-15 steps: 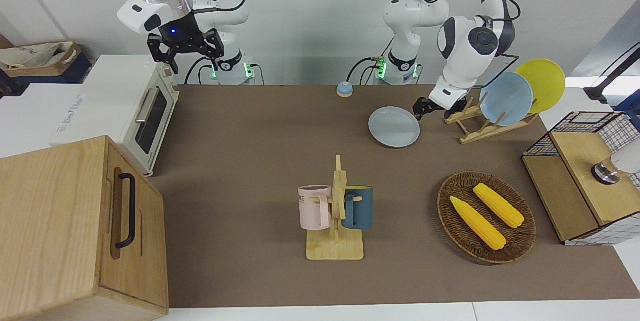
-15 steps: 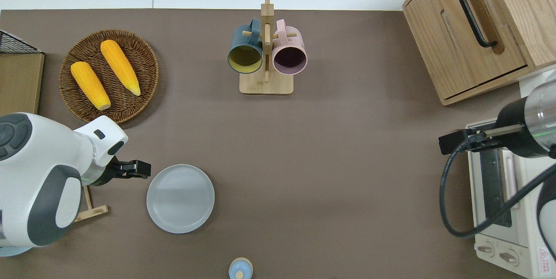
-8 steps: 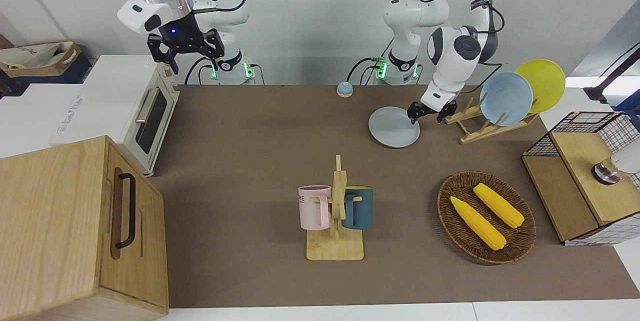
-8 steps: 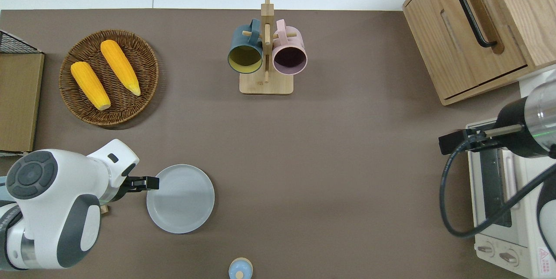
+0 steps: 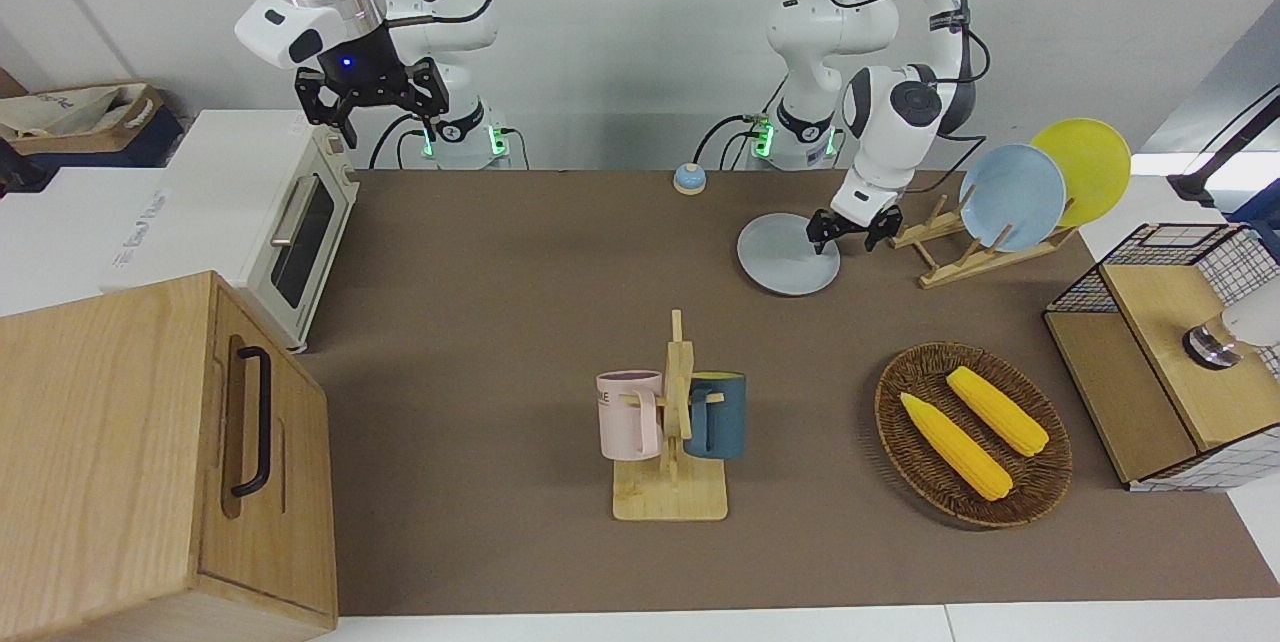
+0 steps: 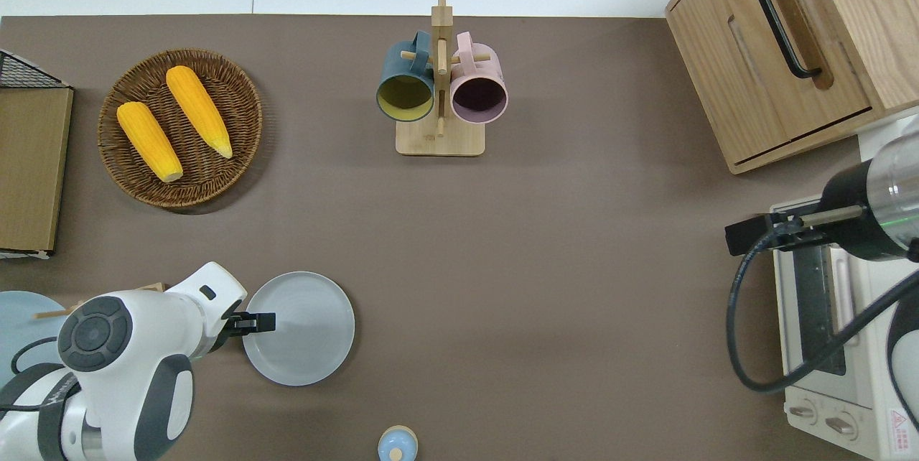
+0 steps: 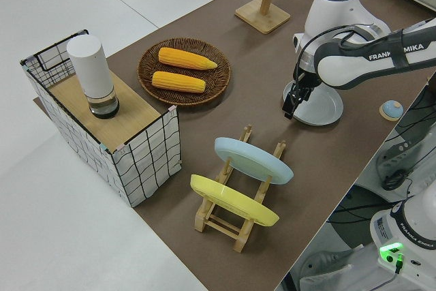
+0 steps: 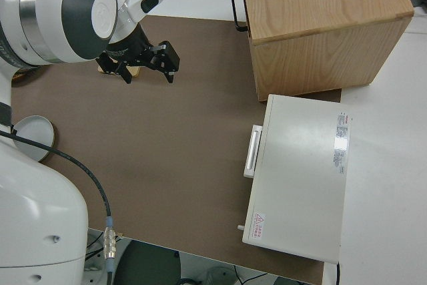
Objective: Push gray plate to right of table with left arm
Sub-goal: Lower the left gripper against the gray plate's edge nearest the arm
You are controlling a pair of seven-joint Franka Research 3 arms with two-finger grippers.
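We find the gray plate (image 6: 299, 328) lying flat on the table (image 6: 560, 289), near the robots' edge, toward the left arm's end. It is round and shallow with a low raised rim and a plain matte face.

The left gripper (image 6: 263, 322) is down at the plate's rim, on the side toward the dish rack (image 5: 955, 247). In the overhead view its black fingertips overlap the rim, but we cannot tell from there how the fingers stand. The front view shows the left gripper (image 5: 845, 232) with its two fingers spread, one over the plate's edge and one just off it. The left side view shows the same gripper (image 7: 291, 103) pointing down at the rim; whether it touches the plate we cannot tell.

The rack is slatted pale wood and holds a sky-blue plate (image 5: 1012, 197) and a yellow plate (image 5: 1085, 170), both tilted on edge. The front view shows their round faces.

The right arm (image 5: 330, 12) is parked, fingers spread.

A woven dark wicker basket (image 6: 248, 123) holds two yellow corn cobs (image 6: 176, 123).
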